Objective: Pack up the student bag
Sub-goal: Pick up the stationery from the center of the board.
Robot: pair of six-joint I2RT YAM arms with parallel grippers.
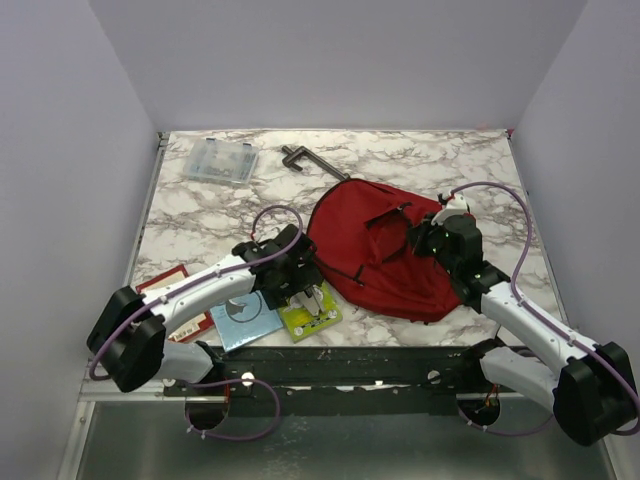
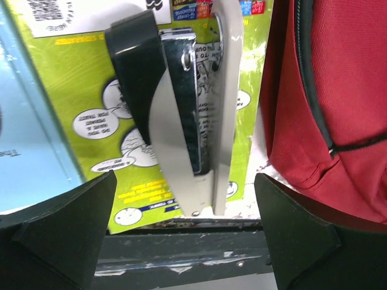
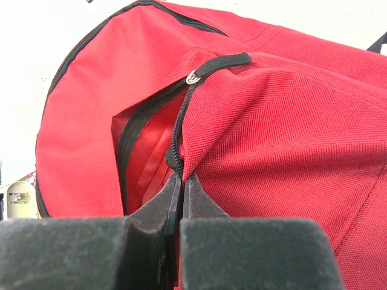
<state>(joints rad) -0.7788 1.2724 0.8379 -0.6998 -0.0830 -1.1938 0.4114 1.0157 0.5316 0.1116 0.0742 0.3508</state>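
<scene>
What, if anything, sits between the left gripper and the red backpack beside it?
Nothing visible. The left gripper hangs open over a stapler lying on a green booklet. The student bag lies directly beside them, and the right gripper is shut on the edge of its zip opening.

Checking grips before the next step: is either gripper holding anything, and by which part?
The right gripper pinches the student bag by the fabric edge beside its open zipper. The left gripper is open over a stapler, holding nothing.
</scene>
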